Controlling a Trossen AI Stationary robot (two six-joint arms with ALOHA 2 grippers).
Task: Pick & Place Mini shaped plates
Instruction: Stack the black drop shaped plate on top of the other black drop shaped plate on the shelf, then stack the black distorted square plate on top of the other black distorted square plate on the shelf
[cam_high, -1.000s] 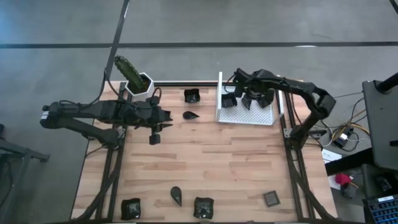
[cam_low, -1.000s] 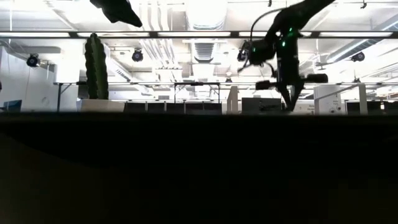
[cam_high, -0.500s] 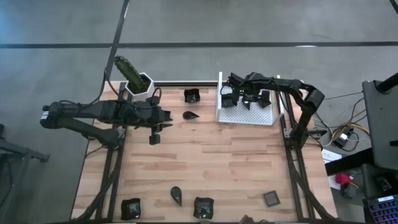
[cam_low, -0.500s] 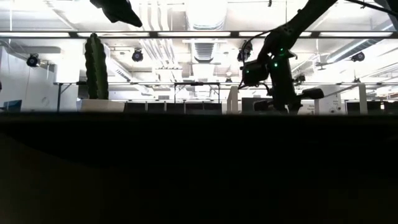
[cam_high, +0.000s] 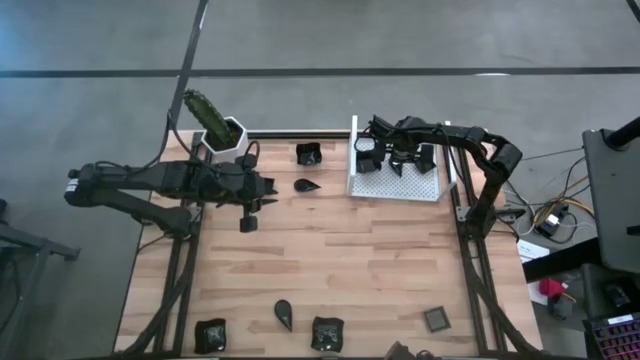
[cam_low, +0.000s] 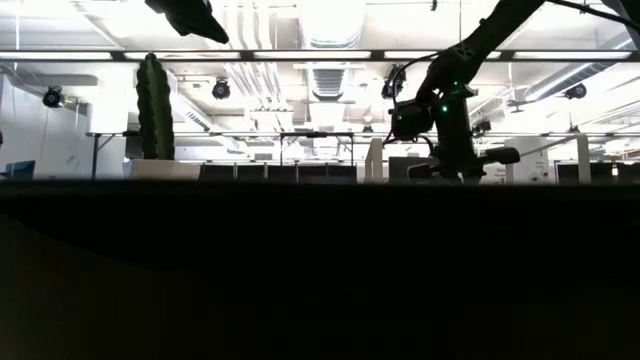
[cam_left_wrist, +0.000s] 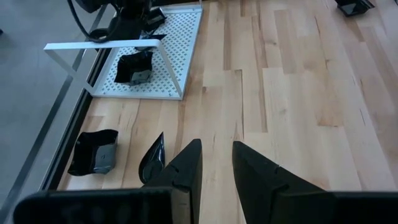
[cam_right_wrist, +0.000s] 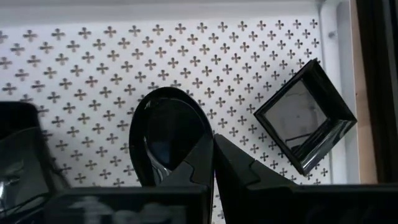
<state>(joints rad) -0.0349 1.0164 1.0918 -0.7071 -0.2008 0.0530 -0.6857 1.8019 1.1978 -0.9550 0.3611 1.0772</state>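
No legible writing or labels on anything.

Near edge of the surface, high view, 6 to 7 o'clock: square plate, leaf plate, square plate, then a grey-looking square plate at about 5 o'clock.

Mid surface, 9 to 10 o'clock: left hand hovers over bare wood, fingers spread a little with a clear gap, nothing between them. The left wrist view shows a square plate and a leaf plate just beyond it.

Far edge, 12 o'clock: that leaf plate with the square plate behind it. Cactus pot at 11 o'clock.

Far right, 1 o'clock: white perforated tray. Right hand is down over it, fingers pressed together at the rim of a teardrop plate. Whether it actually pinches the rim I can't tell. A square plate sits tilted on the tray just beside, apart from the teardrop. Another dark plate at the other side, partly out of frame.

Low view: surface is dark, the cactus, the tray's white sides and both arms' silhouettes read.
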